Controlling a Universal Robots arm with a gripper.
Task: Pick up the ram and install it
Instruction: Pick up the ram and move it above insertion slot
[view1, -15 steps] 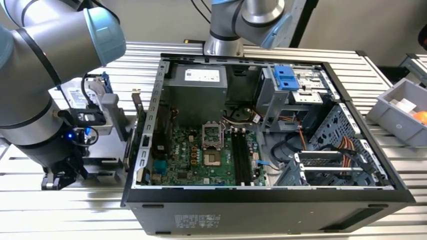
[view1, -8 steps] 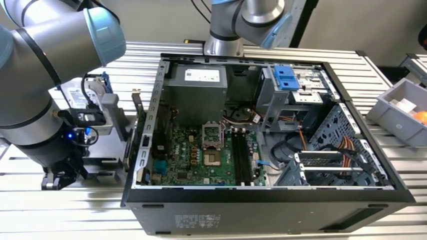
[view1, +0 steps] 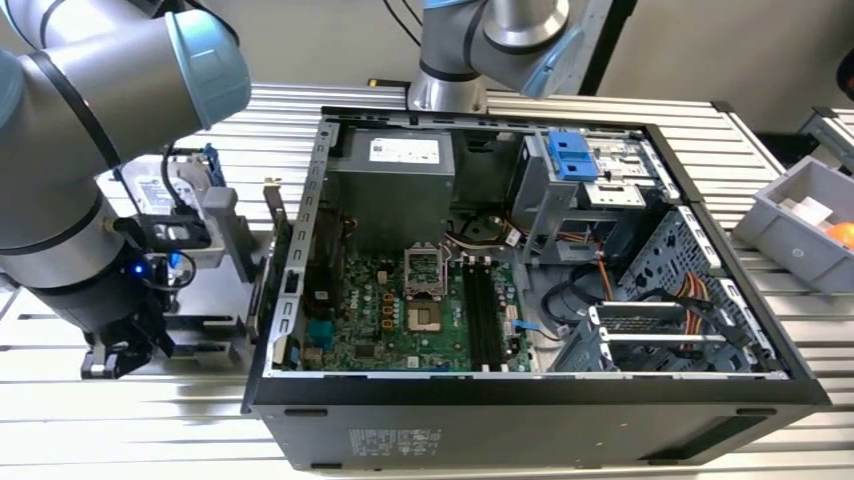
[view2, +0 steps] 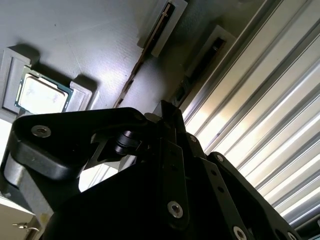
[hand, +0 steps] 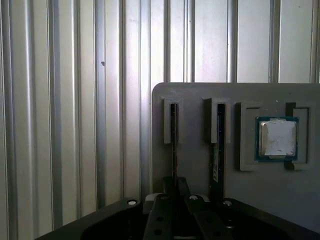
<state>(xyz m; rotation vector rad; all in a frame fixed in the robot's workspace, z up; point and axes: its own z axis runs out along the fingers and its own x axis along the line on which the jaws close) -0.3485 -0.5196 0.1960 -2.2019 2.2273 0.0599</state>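
Observation:
Two rams stand on edge in slots of a grey holder tray (hand: 195, 95): one ram (hand: 173, 145) (view2: 145, 55) lies straight in line with my gripper (hand: 175, 182) (view2: 170, 112), the other ram (hand: 220, 145) (view2: 202, 65) sits one slot over. My gripper is right at the near end of the first stick; contact is not clear. In the exterior view my gripper (view1: 127, 355) hangs low, at that view's left of the open computer case (view1: 534, 390). The motherboard's black memory slots (view1: 483, 315) lie inside the case.
A square silver processor (hand: 276, 138) (view2: 41, 95) rests in a recess of the same tray. The tray sits on a ribbed metal table (hand: 75, 125). A second arm's base (view1: 447, 85) stands behind the case, and a grey bin (view1: 801, 225) sits at the exterior view's right.

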